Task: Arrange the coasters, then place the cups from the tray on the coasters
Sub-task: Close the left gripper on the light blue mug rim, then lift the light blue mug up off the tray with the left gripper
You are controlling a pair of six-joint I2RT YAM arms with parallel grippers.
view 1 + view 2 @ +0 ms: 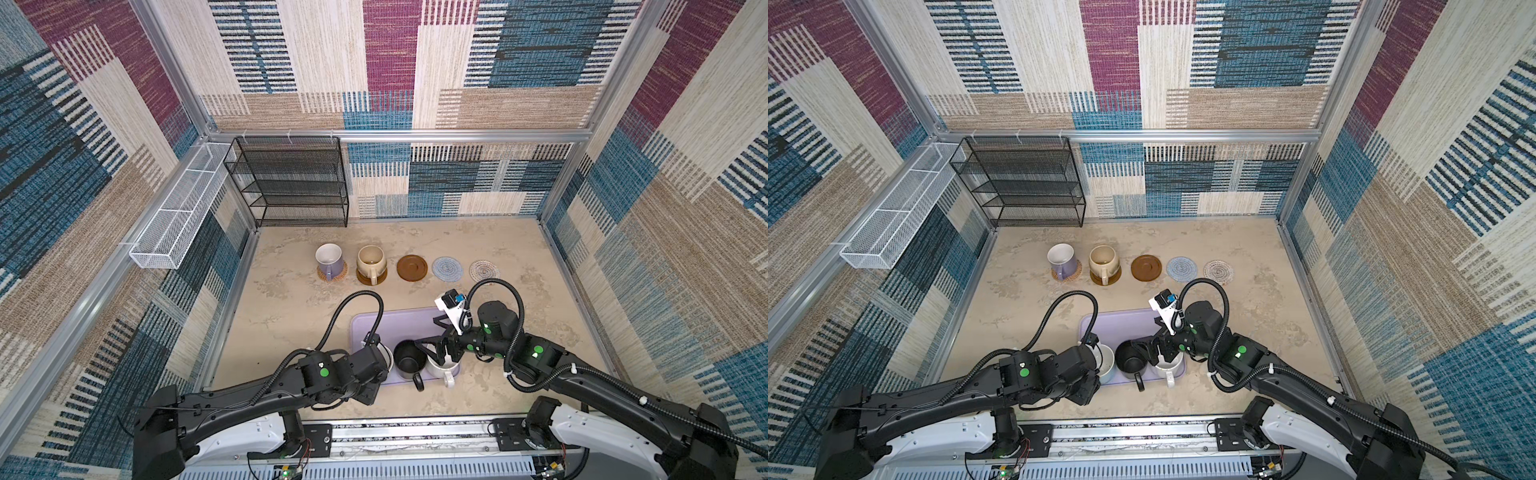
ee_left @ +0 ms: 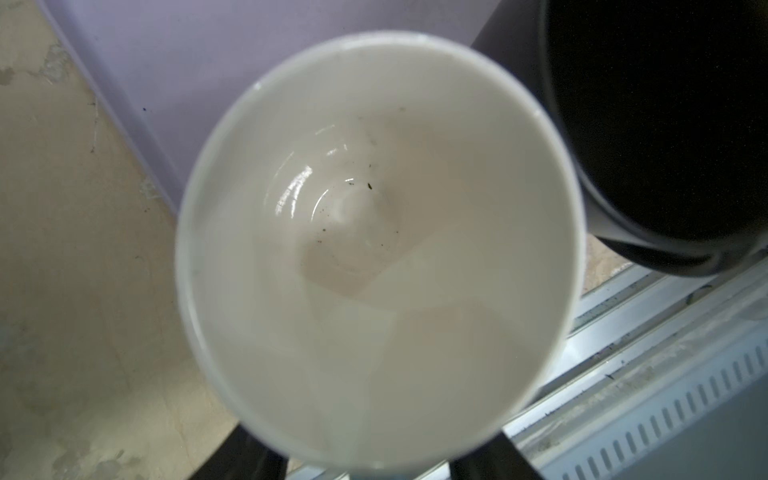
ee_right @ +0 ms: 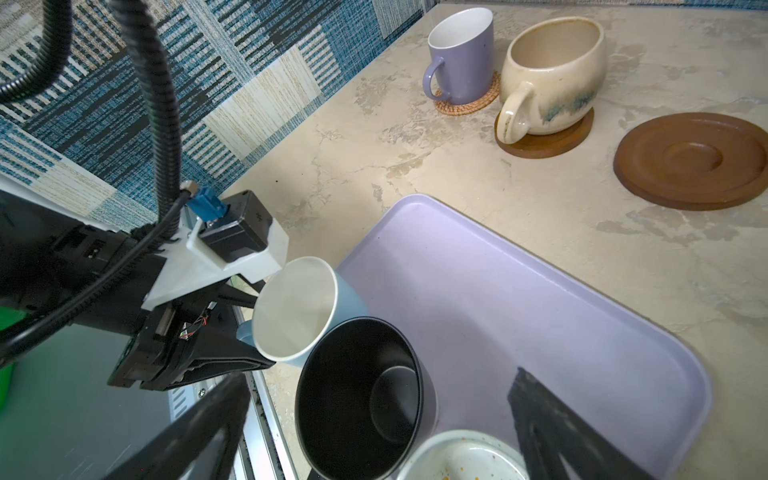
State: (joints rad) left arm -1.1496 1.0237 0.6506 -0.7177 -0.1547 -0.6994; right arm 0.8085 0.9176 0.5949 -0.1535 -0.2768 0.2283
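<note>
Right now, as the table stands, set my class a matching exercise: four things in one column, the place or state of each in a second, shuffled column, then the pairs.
Things
1. lavender mug
2. beige mug
3. black mug
4. grey-blue woven coaster

Place or state
A. on the lavender tray
B. bare, nothing on it
C. on the tan rattan coaster
D. on a dark brown wooden coaster

Pairs: 1-C, 2-D, 3-A, 4-B

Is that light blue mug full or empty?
Empty: the left wrist view looks straight into the light blue mug and shows its bare white bottom, with only a few dark specks.
</note>
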